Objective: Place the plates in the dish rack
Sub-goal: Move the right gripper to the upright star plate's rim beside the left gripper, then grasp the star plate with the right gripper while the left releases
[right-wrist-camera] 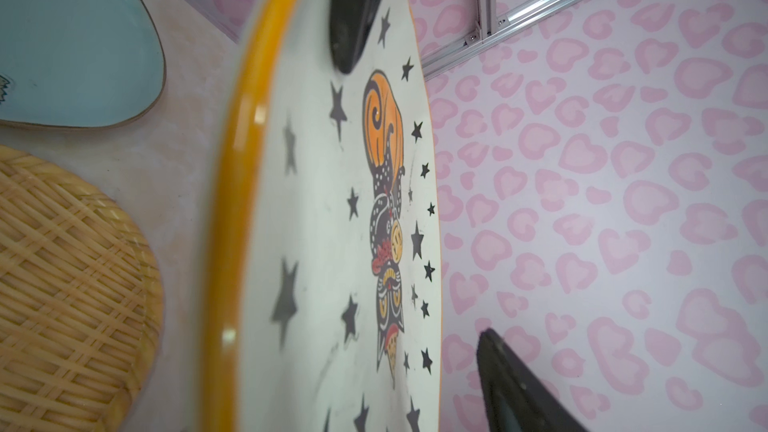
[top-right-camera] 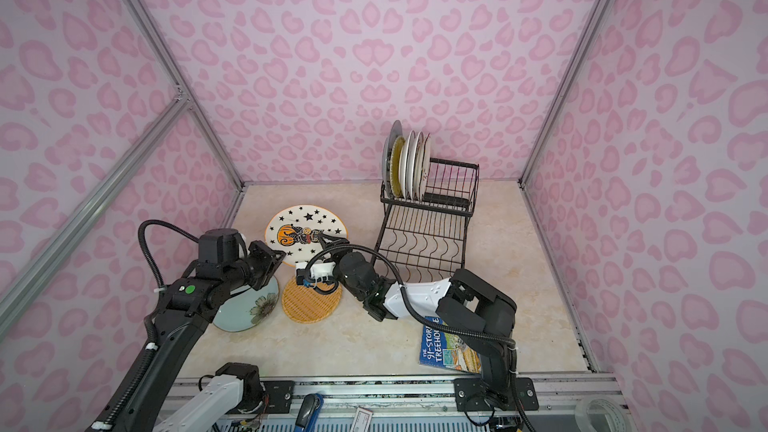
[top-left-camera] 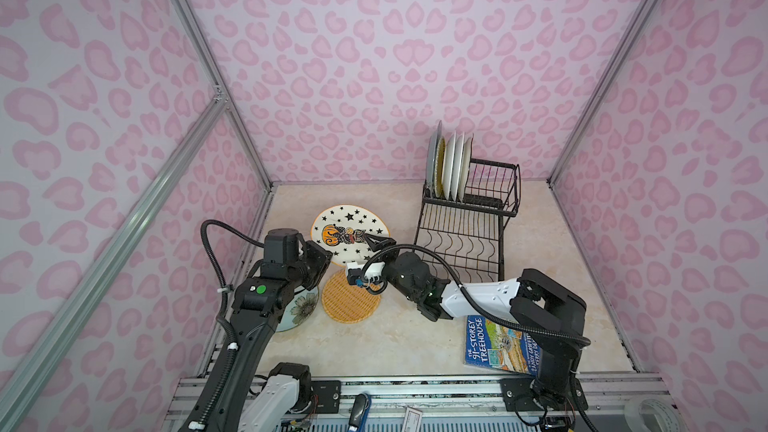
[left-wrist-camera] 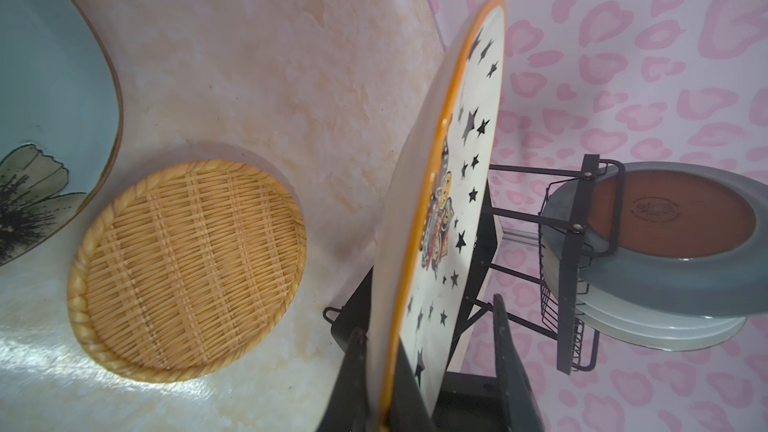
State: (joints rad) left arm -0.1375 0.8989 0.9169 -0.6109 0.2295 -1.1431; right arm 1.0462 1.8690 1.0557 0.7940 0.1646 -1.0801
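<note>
Top views both show a pale cream, marble-veined tabletop (top-left-camera: 415, 338), smooth and faintly glossy, boxed on three sides by walls (top-left-camera: 374, 56) printed with pink heart-like blotches and braced by aluminium bars (top-left-camera: 195, 43). The dish rack (top-left-camera: 461, 238), of thin black wire, stands at the far edge right of the middle. Its raised basket holds a row of plates (top-left-camera: 451, 164) on edge, a grey one outermost, then a yellow one, then white ones. Its lower tray of wavy wires reaches toward the near side. The star plate (top-left-camera: 349, 222), glossy white with an orange rim, black stars and a pumpkin-and-cat figure, hangs tilted over the far left part of the tabletop. The left pincer (left-wrist-camera: 384, 371) is clenched on its near-left rim. The right pincer (top-left-camera: 374, 241) sits at the opposite rim with jaws apart, one finger over the plate's face and the other standing clear of it. The orange woven-look plate (top-left-camera: 351, 301) lies flat just nearer than the star plate. The pale green floral plate (top-right-camera: 245, 309) lies by the left edge, partly under the left arm. A blue paperback (top-left-camera: 494, 347) lies at the near edge toward the right corner, partly under the right arm. Open room lies across the middle and along the right edge.
</note>
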